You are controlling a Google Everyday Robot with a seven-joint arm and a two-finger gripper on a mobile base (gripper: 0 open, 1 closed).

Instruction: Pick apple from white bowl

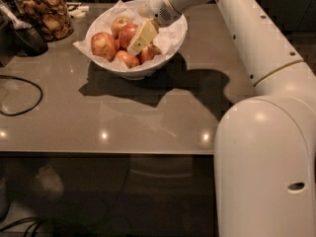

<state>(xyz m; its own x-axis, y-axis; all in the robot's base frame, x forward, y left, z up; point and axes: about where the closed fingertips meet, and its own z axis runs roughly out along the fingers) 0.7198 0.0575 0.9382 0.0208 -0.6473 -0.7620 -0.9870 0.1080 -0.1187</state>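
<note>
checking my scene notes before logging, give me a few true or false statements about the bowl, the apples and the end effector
1. The end effector is down inside the white bowl, among the apples. True.
2. The white bowl holds only one apple. False: it holds several.
3. A glass jar of brown snacks stands on the table beside the bowl. True.
4. An apple lies on the table outside the bowl. False: every apple in view is in the bowl.

Apple (126, 33) partly behind gripper (136, 46), in bowl (140, 73)
</note>
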